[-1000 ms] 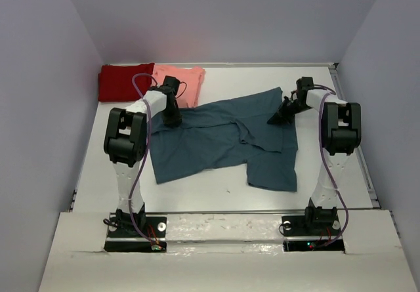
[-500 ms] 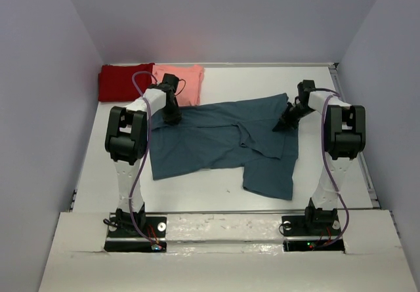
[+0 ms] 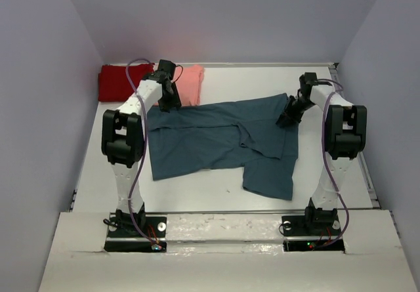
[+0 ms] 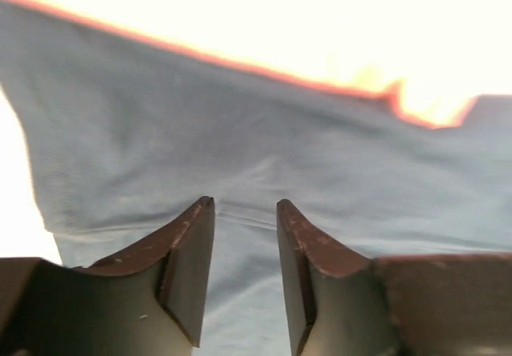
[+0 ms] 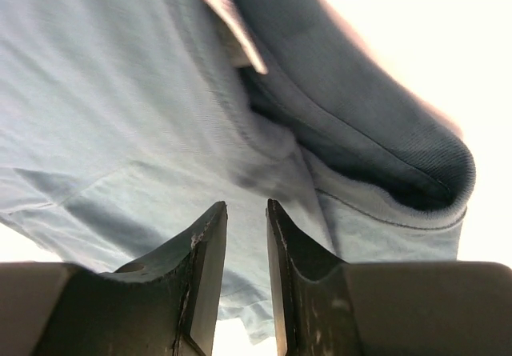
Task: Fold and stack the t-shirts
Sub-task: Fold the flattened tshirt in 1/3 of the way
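Teal tee (image 3: pixel 223 141) lies spread mid-table, rumpled, its far-left corner right against the pink tee (image 3: pixel 190 82). Left gripper (image 4: pixel 244 204) and right gripper (image 5: pixel 246 204) hang over its far edge, jaws parted, nothing pinched. Risk: a pinch at the left corner may snag pink cloth too, and the centre wrinkle would fold in crooked.

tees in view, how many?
3. Teal tee lies spread out in the middle of the table. Red tee is folded at the far-left corner, and the pink tee is just right of it. More could be hidden underneath.
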{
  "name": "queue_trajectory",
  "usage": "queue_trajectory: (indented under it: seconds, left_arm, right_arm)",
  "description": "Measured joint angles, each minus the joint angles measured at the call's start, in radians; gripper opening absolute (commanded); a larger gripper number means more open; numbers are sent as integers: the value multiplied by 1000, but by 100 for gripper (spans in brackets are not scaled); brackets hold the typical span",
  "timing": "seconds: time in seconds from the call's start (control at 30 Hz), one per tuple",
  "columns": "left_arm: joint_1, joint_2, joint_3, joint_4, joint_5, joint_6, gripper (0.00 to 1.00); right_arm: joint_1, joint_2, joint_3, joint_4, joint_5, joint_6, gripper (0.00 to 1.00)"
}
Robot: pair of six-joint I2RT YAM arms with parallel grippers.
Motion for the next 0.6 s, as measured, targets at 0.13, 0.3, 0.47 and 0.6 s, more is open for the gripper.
queue_trajectory:
  seconds: [0.13,0.3,0.47,0.6]
  left_arm:
    - [0,-55,118,-2,-31,21,49]
    - [0,-66,214,43,-55,42,49]
    - [0,27,239,74,-56,52,49]
    - [0,152,246,75,-56,79,49]
  right_arm:
    - [0,0,54,-12,1,-23,33]
    - [0,-8,113,-14,-15,-66,34]
    - [3,-39,161,-17,-24,-91,34]
    - [10,-58,172,-18,-29,-98,34]
